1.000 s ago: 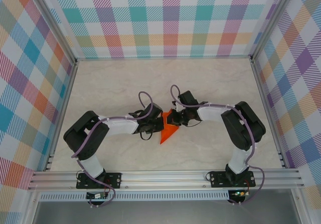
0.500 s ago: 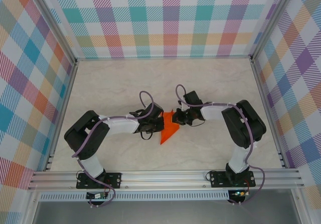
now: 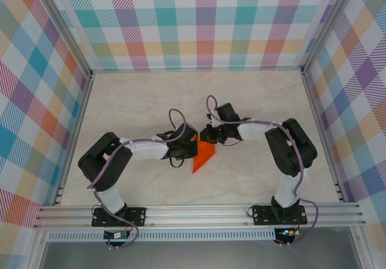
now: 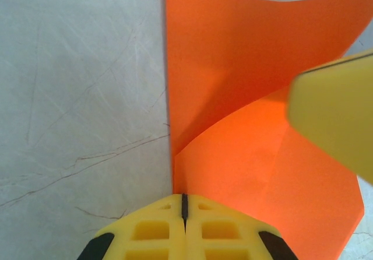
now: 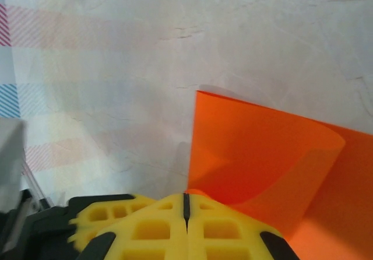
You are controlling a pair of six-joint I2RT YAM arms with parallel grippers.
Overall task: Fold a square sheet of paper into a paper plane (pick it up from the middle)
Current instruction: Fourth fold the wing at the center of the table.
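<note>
Compared with half a second ago, found the right tool [image 3: 208, 137] drawn back to the left, closer to the left tool [image 3: 192, 145], and now covering the upper orange tip that was open to the top camera then. Starting from the near edge, noted two black arm bases [image 3: 119, 216] bolted on an aluminium rail [image 3: 199, 212], with both arms bent inward to meet near the middle of the counter [image 3: 151, 100]. Found the square sheet of paper [image 3: 204, 157] there, already folded, looking from above like a narrow orange triangle with its point toward the near edge and its far end under the two tools. From the left wrist, found the left tool [image 4: 184, 199] closed, fingers pressed together, tips touching the near end of the fold; cannot tell whether any paper sits between them. Noted one layer of the paper [image 4: 245, 172] flat on the counter and another layer standing up from the fold in a curve, with a blurred yellow finger [image 4: 335, 114] of the right tool just in front of it. From the right wrist, found the right tool [image 5: 186, 199] closed as well, apparently pinching the raised layer [image 5: 256, 149], whose straight edge runs directly into the seam of the fingers and curls away to the right. Beyond the tools, noted bare pale marbled counter, then the checked walls [image 3: 205, 22] in many colours at the far side.
</note>
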